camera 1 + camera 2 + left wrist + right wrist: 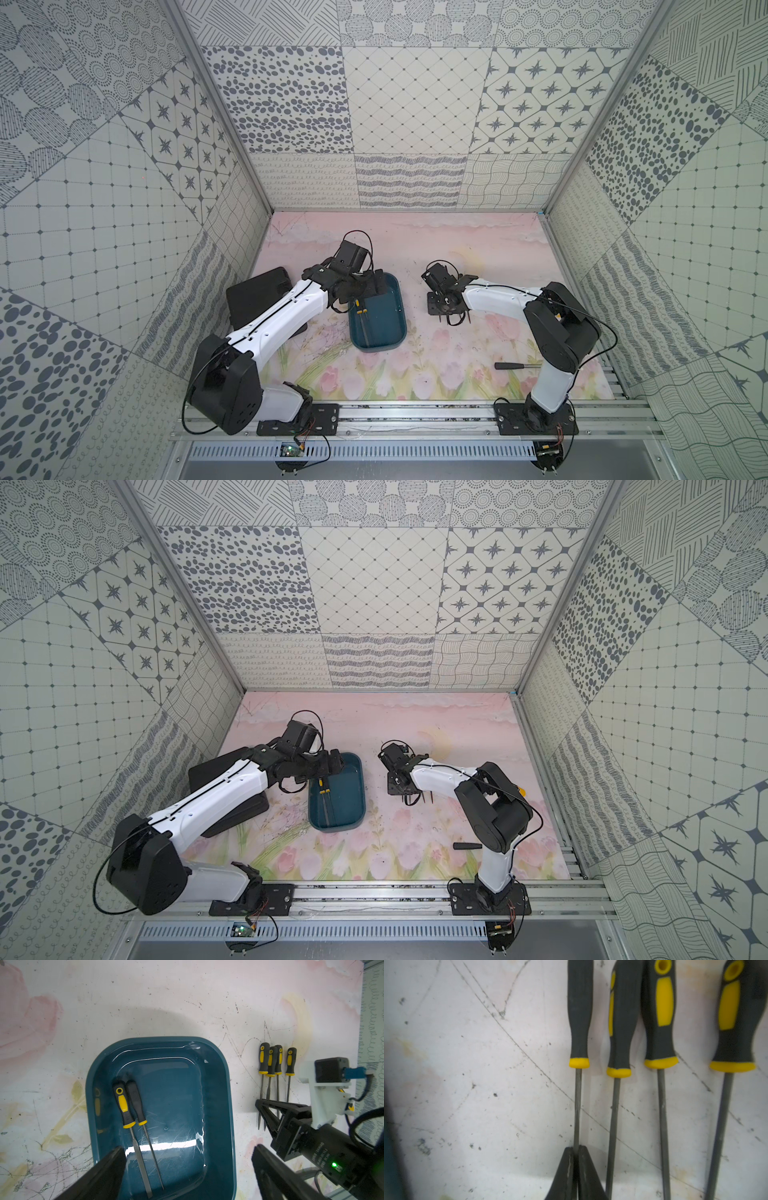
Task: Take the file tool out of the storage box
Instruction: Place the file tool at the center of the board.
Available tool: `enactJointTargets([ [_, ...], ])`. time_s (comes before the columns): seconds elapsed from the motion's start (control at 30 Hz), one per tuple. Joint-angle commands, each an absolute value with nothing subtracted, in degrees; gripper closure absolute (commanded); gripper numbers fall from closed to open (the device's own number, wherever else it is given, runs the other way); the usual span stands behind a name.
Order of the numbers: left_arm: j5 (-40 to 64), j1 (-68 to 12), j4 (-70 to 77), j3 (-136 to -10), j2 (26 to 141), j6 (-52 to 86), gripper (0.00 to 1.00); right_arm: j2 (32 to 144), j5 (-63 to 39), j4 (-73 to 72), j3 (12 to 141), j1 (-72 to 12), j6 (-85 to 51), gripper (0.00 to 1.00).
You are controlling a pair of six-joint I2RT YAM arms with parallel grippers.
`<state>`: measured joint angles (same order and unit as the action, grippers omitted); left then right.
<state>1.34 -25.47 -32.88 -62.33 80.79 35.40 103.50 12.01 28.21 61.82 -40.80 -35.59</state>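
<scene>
Left gripper (189,1147) is held wide open above two files (124,1105) lying in the storage box (225,1093).

Both files are laid side by side along one long wall of the teal box, handles toward its far end, their shanks passing just inside one of the spread black fingers (104,1176). On the floral mat (187,1001) beside the box, four other files (270,1061) are lined up in a row, well clear of that gripper; the right gripper (576,1148) is seen clamped on the shank of the nearest file (579,1022), the one next to the box.
</scene>
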Motion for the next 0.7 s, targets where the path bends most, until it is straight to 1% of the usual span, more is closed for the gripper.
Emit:
enactJointTargets([
  [0.0, -0.6, -25.7, -35.1, -63.8, 83.5, 34.5, 0.02, 104.8, 12.8, 28.2, 63.2, -41.1, -34.9, 0.88],
  [0.17, -1.2, -25.8, -34.8, -64.7, 86.1, 34.4, 0.06, 104.9, 13.1, 28.8, 63.9, -41.3, -34.6, 0.83],
  [0.33, -1.8, -26.1, -34.8, -65.8, 89.8, 34.2, 0.12, 103.1, 14.1, 30.1, 65.0, -41.5, -33.2, 0.81],
  [0.4, -2.5, -26.4, -34.8, -66.3, 91.1, 34.3, 0.16, 101.3, 13.9, 30.1, 64.9, -41.8, -32.4, 0.79],
  [0.53, -5.6, -27.0, -36.0, -67.4, 94.0, 35.3, 0.27, 96.6, 12.1, 28.8, 63.9, -42.7, -30.0, 0.73],
  [0.67, -7.7, -27.2, -37.3, -68.8, 96.7, 37.0, 0.33, 91.6, 8.2, 25.8, 61.3, -42.8, -29.3, 0.69],
])
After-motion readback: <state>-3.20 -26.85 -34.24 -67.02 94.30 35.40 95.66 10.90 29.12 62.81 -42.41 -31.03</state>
